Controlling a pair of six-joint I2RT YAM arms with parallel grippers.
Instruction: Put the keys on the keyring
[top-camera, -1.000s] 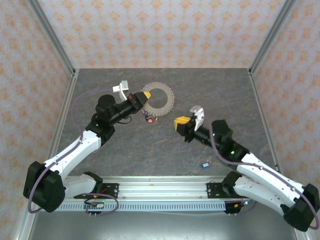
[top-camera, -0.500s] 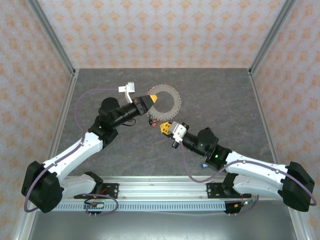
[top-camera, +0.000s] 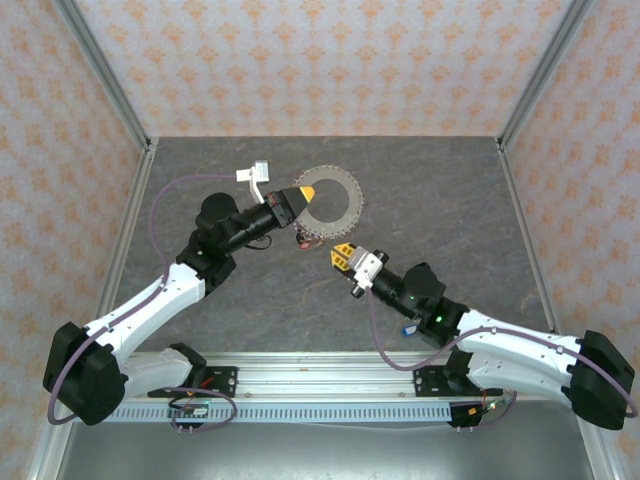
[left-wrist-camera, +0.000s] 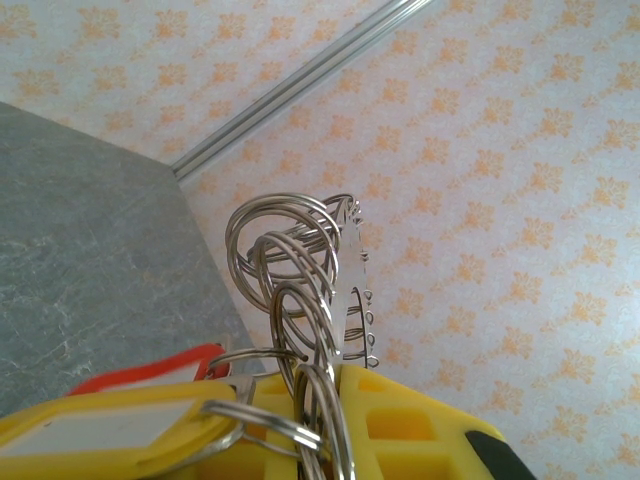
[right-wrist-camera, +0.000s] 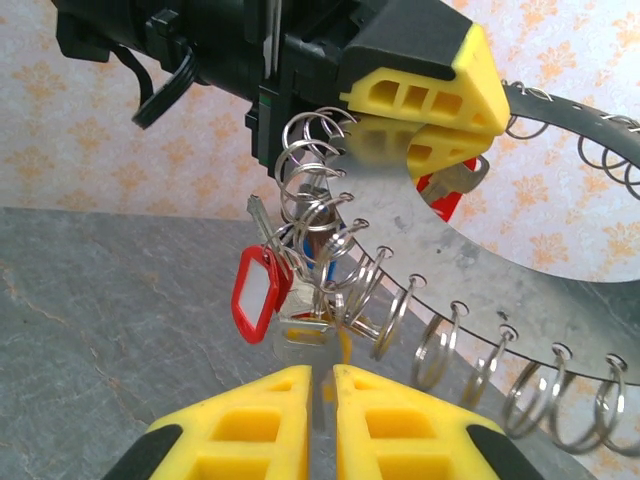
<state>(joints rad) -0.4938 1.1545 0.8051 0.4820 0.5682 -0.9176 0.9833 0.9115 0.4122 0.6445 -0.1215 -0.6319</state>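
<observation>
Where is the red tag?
In the right wrist view, the red tag dangles from the keyring, just under the left gripper and above the right gripper.

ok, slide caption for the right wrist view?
Left gripper clamps the keyring; tagged keys hang from it above the slightly open right gripper.

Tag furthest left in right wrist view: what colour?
Red, with a white label window. The tag shows best in the right wrist view.

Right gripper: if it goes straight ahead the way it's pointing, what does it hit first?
Probably the bunch of keys hanging from the lower rim of the keyring, directly ahead of the right gripper, whose jaws are slightly open. Depth is hard to judge.
</observation>
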